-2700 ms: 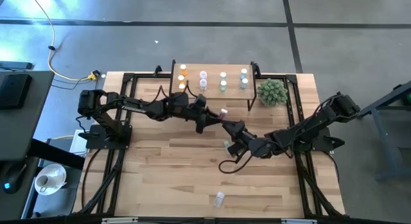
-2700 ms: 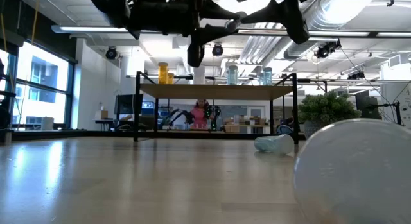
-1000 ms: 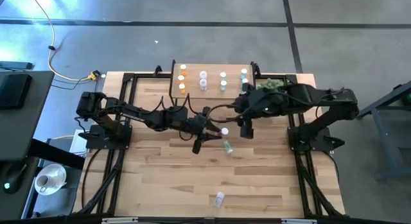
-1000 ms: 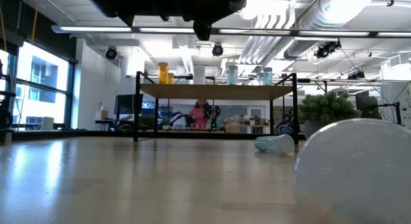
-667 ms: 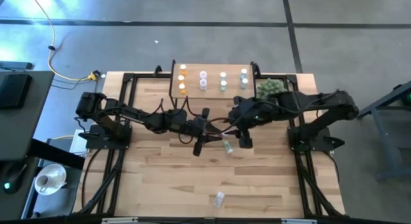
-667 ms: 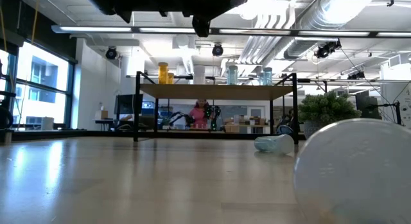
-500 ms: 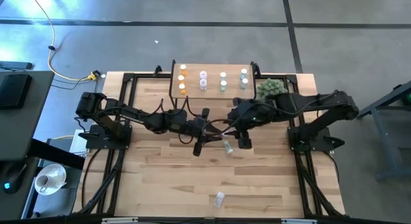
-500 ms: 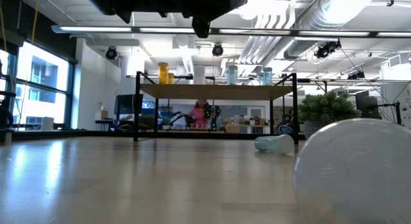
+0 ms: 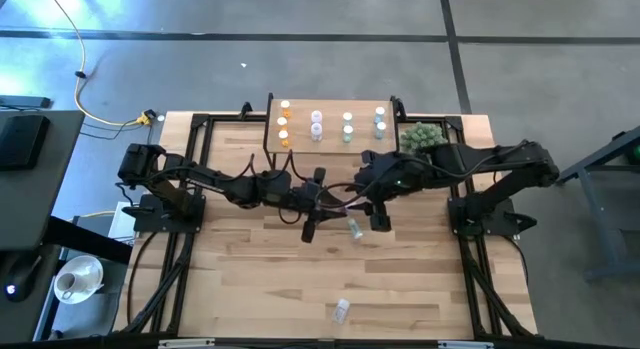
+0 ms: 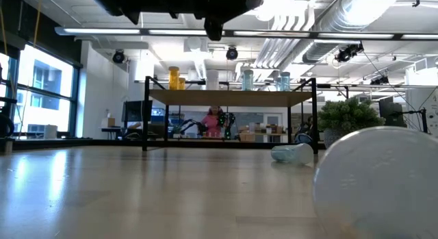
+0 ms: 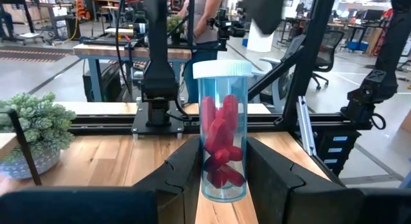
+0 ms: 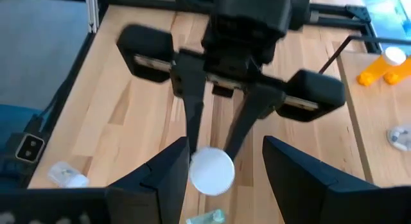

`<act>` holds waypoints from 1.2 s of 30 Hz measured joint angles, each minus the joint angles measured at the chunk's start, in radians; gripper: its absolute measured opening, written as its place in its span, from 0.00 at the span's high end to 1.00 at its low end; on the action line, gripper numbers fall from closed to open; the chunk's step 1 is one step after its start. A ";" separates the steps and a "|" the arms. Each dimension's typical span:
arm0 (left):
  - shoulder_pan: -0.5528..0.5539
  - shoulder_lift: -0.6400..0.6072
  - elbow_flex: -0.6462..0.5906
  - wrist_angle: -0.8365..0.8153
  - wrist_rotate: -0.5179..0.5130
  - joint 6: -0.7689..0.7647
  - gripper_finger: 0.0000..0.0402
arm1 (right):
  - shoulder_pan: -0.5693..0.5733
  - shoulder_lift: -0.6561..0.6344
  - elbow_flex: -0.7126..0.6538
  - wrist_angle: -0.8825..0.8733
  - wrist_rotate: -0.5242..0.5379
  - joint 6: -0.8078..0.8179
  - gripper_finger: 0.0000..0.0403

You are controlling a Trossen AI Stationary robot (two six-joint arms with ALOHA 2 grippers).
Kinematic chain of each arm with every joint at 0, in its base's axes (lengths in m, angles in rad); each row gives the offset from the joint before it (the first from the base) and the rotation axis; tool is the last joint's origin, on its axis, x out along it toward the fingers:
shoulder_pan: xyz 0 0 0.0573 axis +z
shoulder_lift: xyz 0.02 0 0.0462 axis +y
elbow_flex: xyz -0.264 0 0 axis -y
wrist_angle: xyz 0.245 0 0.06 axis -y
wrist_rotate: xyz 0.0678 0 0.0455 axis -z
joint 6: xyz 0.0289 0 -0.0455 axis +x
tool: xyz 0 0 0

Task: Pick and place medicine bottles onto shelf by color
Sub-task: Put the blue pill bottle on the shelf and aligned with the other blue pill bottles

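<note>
Wooden tabletop (image 9: 250,279); left hand (image 11: 221,176) grips pink bottle (image 11: 222,131).

Bottles (image 9: 316,125) stand on the shelf (image 9: 365,127) beside the plant (image 9: 422,136).

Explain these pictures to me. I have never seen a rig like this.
This is a robot with two dark arms at a wooden table. One camera looks straight down, one sits at table-top height, and one rides on each wrist. At the table's far edge stands a small shelf with tiny bottles in rows by color; beside it is a green plant. Two loose bottles lie on the table. The arms meet at the middle: the left gripper clamps a pink bottle, and the right gripper is open, one finger on each side of its white cap.
</note>
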 joint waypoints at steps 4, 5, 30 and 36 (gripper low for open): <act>0.000 0.000 0.000 -0.003 -0.007 0.000 0.76 | 0.001 0.000 0.010 -0.002 -0.020 0.021 0.53; 0.000 0.000 0.000 -0.002 -0.007 0.000 0.76 | 0.001 0.000 0.010 -0.003 -0.025 0.026 0.53; -0.002 0.000 0.002 0.031 -0.006 0.001 0.76 | 0.001 0.030 -0.030 0.004 -0.027 0.028 0.53; -0.002 0.000 0.002 0.033 -0.006 0.002 0.76 | 0.001 0.033 -0.030 0.000 -0.020 0.028 0.56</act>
